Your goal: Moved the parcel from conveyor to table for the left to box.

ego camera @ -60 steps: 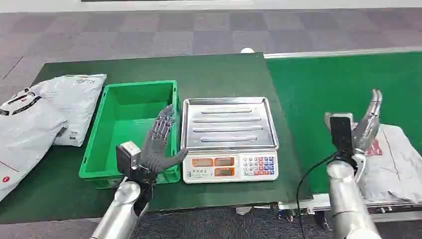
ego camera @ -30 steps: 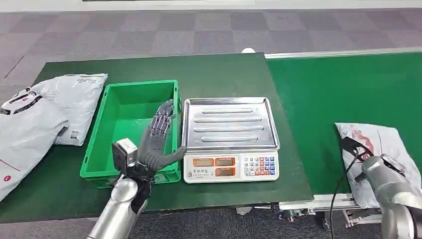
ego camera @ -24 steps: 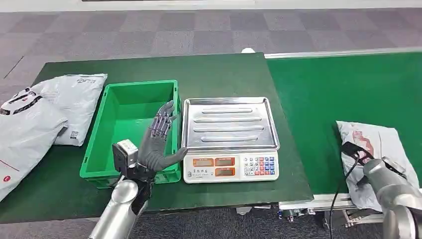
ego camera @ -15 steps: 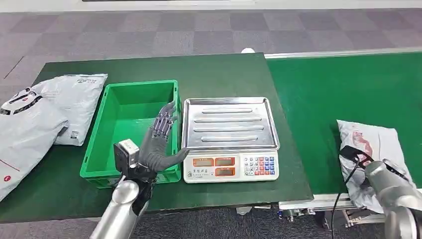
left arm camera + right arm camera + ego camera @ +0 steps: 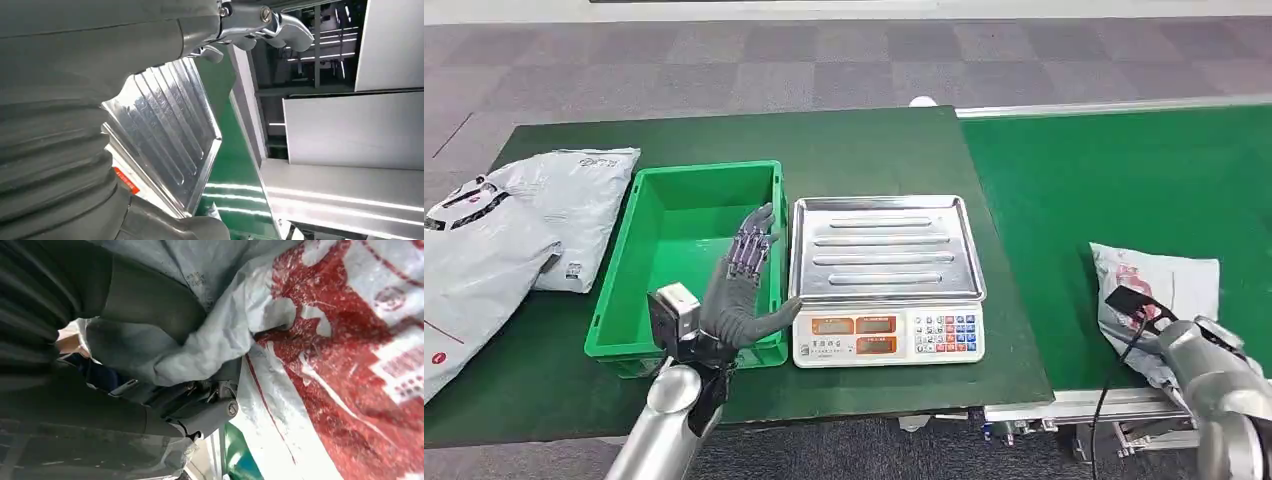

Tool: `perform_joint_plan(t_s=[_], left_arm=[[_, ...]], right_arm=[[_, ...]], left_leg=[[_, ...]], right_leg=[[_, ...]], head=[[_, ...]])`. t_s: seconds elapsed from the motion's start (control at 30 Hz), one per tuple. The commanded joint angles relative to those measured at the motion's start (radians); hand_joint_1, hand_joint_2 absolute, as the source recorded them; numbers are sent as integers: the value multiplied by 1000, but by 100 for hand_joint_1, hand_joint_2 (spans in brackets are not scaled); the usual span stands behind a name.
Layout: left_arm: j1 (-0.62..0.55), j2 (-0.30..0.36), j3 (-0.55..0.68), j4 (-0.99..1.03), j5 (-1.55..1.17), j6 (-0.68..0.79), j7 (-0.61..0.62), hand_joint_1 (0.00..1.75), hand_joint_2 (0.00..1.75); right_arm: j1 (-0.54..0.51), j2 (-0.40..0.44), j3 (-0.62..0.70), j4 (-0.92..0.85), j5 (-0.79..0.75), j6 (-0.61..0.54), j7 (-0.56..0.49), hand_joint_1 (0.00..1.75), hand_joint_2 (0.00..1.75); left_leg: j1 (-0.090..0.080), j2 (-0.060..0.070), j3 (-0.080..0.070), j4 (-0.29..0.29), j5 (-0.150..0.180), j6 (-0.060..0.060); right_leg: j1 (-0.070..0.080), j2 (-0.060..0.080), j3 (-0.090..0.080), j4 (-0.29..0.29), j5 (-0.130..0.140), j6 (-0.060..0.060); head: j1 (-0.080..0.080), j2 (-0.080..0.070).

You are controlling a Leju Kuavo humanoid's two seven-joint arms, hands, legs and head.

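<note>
- Our right hand (image 5: 150, 370) grips the grey parcel (image 5: 1159, 290) on the green conveyor (image 5: 1114, 180).
- Our left hand (image 5: 739, 285) hangs over the green box (image 5: 686, 200), its fingers (image 5: 752, 240) spread wide, grasping nothing.

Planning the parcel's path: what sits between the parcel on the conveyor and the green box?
In the head view, the scale stands between the parcel and the green box.

silver tubular forearms, left hand (image 5: 742, 288) dark grey with ribbed grey cover and slim segmented fingers (image 5: 752, 243), boxy grey wrist camera (image 5: 674, 312), black cable (image 5: 1112, 375) along right arm, right hand (image 5: 150, 355) grey, screw (image 5: 231, 409) at knuckle
</note>
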Motion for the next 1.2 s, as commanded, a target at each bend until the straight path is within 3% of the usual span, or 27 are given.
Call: perform_joint_plan(t_s=[0.03, 0.13, 0.23, 0.3, 0.47, 0.57, 0.67, 0.73, 0.87, 1.0, 1.2], left_arm=[[-6, 29, -4, 9, 2, 5, 5, 0, 175], [2, 28, 2, -6, 5, 8, 9, 0, 175], [22, 32, 11, -39, 7, 12, 12, 0, 175], [37, 33, 18, -61, 7, 18, 15, 0, 175], [43, 19, 18, -52, 6, 23, 14, 0, 175], [32, 12, 14, -35, 0, 25, 12, 0, 175], [17, 12, 14, -18, -5, 24, 7, 0, 175], [11, 9, 18, -12, -6, 22, 4, 0, 175], [3, -3, 26, 8, -20, 0, -4, 0, 175], [-24, -11, 31, 39, -28, -8, -11, 0, 175], [-32, -12, 31, 46, -29, -11, -11, 0, 175]], right_arm=[[-47, 37, 11, 51, 7, -11, -13, 175, 175], [-56, 48, 1, 44, 16, -61, -58, 175, 175], [-77, 77, -11, 17, 15, -264, -192, 175, 175], [-89, 100, -45, -13, -17, -486, -365, 175, 175], [-63, 128, -134, -114, -150, -850, -777, 175, 175], [36, 245, -418, -426, -112, -850, -1042, 175, 175], [65, 346, -531, -601, -90, -850, -1218, 175, 175], [98, 372, -476, -704, -110, -850, -1218, 175, 175], [257, 456, -328, -1139, -185, -850, -1218, 175, 175], [323, 495, -205, -1375, -143, -850, -1218, 175, 175], [329, 501, -185, -1397, -117, -850, -1218, 175, 175]], left_leg=[[0, 3, 2, -1, -1, -1], [1, 5, 4, -2, -1, -1], [1, 7, 4, -2, -1, -1], [0, 8, 4, -2, -2, -1], [0, 7, 2, -2, -1, -1], [1, 7, 4, -3, -1, -2], [1, 8, 3, -2, -1, -2], [1, 9, 3, -3, -1, -2], [1, 0, 2, -3, 0, -2], [1, -4, 0, -2, 1, -2], [1, -2, -1, -2, 1, -3]], right_leg=[[0, 3, 1, -1, 0, -1], [1, 5, 3, -3, 1, -2], [1, 7, 2, -2, 1, -2], [1, 9, 1, -2, 1, -2], [0, 8, 0, -1, 1, -2], [1, 8, 2, -2, 1, -2], [1, 8, 1, -2, 1, -2], [1, 10, 0, -1, 1, -2], [1, 0, 1, -1, 0, -2], [1, -3, 0, 0, -2, -2], [1, -1, -1, 0, -1, -2]], head=[[0, 0], [0, 0], [0, 0], [0, 0], [0, 0], [0, 0], [0, 0], [0, 0], [0, 0], [0, 0], [0, 0]])
